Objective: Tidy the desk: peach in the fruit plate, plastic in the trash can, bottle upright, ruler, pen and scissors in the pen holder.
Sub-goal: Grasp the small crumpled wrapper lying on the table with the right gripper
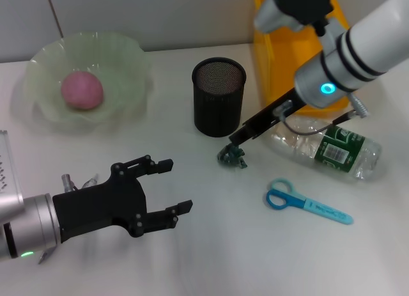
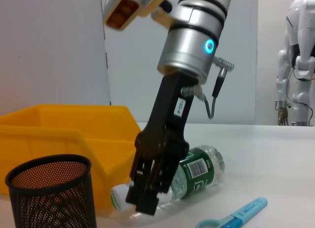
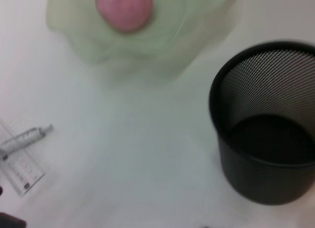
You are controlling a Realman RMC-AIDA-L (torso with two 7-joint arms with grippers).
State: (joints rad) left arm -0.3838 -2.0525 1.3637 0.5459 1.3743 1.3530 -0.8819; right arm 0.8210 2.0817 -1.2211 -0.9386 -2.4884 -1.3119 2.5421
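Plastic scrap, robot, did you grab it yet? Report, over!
Right gripper still above green plastic scrap, no grip yet. Left gripper open, idle, near side. Pen holder close by. Bottle lying flat.

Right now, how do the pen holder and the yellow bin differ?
The pen holder is black see-through mesh and round; the yellow bin is solid plastic with straight walls. The pen holder stands free on the desk, nearer the middle; the bin sits behind the right arm, partly hidden by it. In the left wrist view the bin looks wider. Both are open-topped, and the pen holder is empty.
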